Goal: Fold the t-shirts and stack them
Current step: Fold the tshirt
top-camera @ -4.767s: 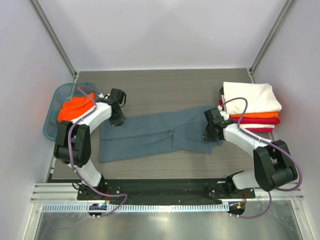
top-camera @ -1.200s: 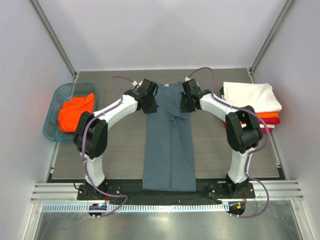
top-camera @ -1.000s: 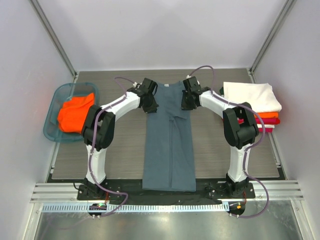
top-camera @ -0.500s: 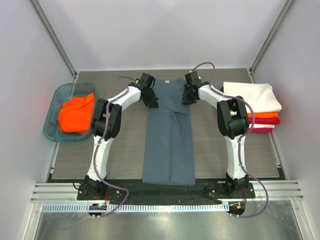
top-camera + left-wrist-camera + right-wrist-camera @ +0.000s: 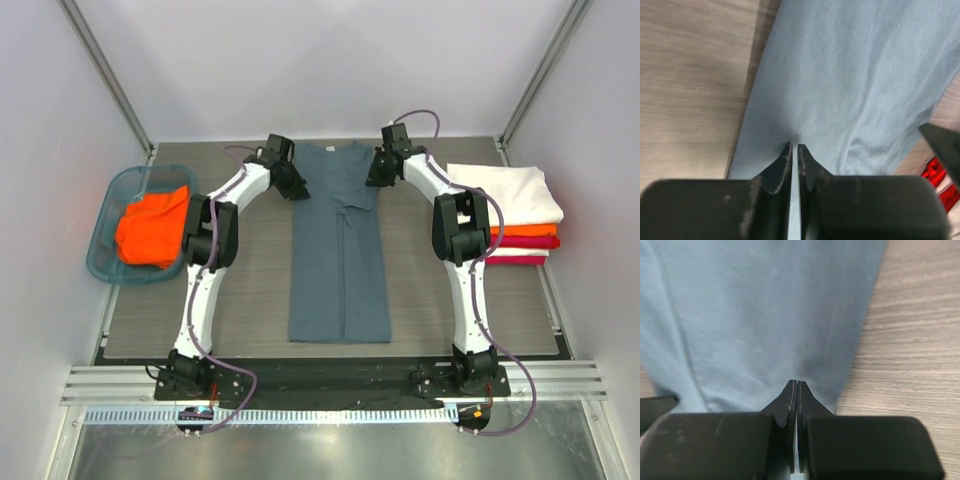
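Lying lengthwise down the middle of the grey wood-grain desk (image 5: 440, 300), the slate blue-grey cotton t-shirt (image 5: 338, 260) is folded into a long narrow strip. Its neck end is at the far side and its hem is towards the near edge.

The left jaws are at the shirt's far left corner. From the left wrist view they are pressed almost together, with a thin fold of the blue cloth (image 5: 850, 75) caught between the tips and bare desk just beside the shirt's edge. The right jaws hold the far right corner the same way. They are narrow and pinch the cloth (image 5: 765, 305) close to its edge, with wood showing alongside.

Off to the right, well apart from the strip, there is a neat stack. A white folded t-shirt (image 5: 505, 192) lies on top, an orange folded t-shirt (image 5: 528, 230) is under it, and a red folded t-shirt (image 5: 522, 257) is lowest. At the left edge a teal translucent plastic basket (image 5: 100, 255) holds a crumpled orange t-shirt (image 5: 150, 225).
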Controlling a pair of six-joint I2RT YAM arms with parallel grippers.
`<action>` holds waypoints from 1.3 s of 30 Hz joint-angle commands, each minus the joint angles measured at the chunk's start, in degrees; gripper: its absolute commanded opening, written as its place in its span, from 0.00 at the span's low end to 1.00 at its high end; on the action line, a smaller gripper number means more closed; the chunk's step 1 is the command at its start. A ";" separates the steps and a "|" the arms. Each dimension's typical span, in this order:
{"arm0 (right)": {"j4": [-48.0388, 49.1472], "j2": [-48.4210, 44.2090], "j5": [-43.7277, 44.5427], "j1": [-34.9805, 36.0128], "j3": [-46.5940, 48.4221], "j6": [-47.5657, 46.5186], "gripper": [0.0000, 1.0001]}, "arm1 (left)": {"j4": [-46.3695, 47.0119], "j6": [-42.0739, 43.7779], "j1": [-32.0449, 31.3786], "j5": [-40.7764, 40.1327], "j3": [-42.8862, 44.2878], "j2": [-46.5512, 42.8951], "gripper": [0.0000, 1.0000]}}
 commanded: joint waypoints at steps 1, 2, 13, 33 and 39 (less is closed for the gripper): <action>-1.55 -6.85 -3.24 0.20 1.93 0.64 0.04 | -2.96 2.37 0.44 -1.79 -1.64 -10.00 0.09; -1.46 -8.69 -3.42 0.28 0.61 0.73 0.05 | -3.05 2.55 0.35 -1.80 -3.05 -11.95 0.11; 1.08 -44.51 -0.08 6.96 -40.65 0.20 0.06 | -0.59 2.82 -4.74 -7.07 -40.82 -46.84 0.13; -2.42 -89.39 -0.96 18.04 -86.94 14.62 0.47 | -0.24 -11.24 -19.42 -6.01 -85.32 -91.77 0.43; -5.85 -90.18 -1.40 19.88 -90.88 17.52 0.48 | 1.60 -13.18 -23.99 -6.89 -88.75 -89.23 0.48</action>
